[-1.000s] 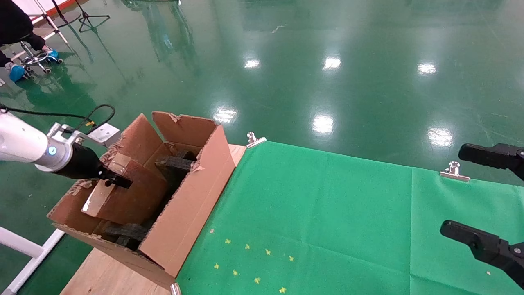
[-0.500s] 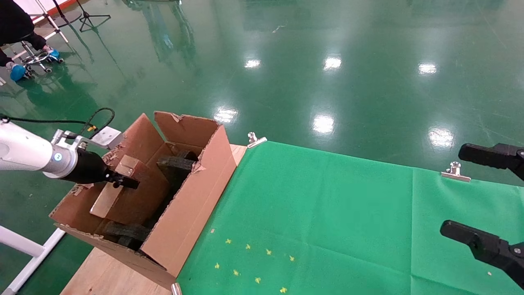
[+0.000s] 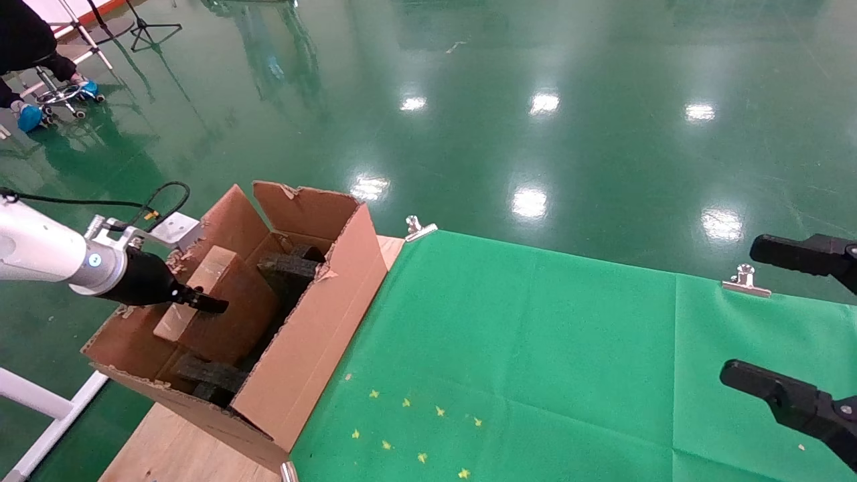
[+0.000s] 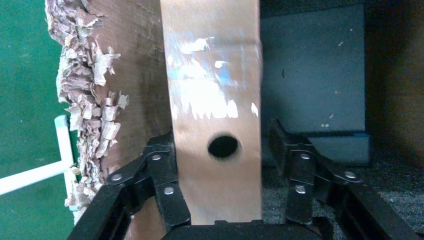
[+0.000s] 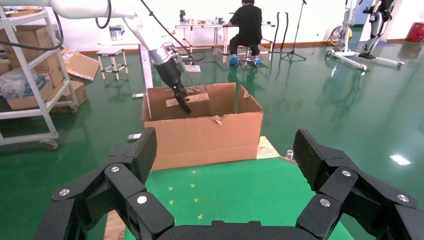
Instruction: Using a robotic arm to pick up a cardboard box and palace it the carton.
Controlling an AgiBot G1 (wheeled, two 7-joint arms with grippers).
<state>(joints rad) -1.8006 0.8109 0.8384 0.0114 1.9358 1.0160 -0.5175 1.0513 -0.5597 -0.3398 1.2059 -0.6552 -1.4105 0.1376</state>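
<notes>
1. Saw the glossy green floor (image 3: 469,100) filling the far half of the head view. Found a seated person (image 5: 248,20) cut off at the head view's top left corner, shown whole but small in the right wrist view.
2. Noted a green cloth (image 3: 535,348) over the table, held by metal clips (image 3: 418,229), with bare wooden tabletop (image 3: 167,448) at the left end. The cloth was cut off at the right and near edges.
3. Found the carton (image 3: 315,335) on the table's left end, flaps up and ragged. Made out dark foam blocks (image 3: 288,268) inside it. The carton's floor was mostly hidden by walls and contents.
4. Traced the robotic arm (image 3: 40,248), the left one, coming in from the left edge, shoulder out of frame, black wrist over the carton's torn left flap.
5. Located the cardboard box (image 3: 221,301) inside the carton, tilted, upper end toward the far wall, lower end in view, clear of the near wall. Could not tell what it rested on.
6. Checked the left gripper (image 4: 221,132): fingers apart, straddling the box's narrow face near its round hole (image 4: 223,146). Saw one finger touching a box edge and a thin dark gap at the other, so no firm clamp.
7. Logged the right gripper (image 3: 753,311) parked over the cloth's right end, jaws wide, holding nothing, wrist out of frame.
8. Spotted small yellow marks (image 3: 415,428) on the cloth near the carton, too small to identify.
</notes>
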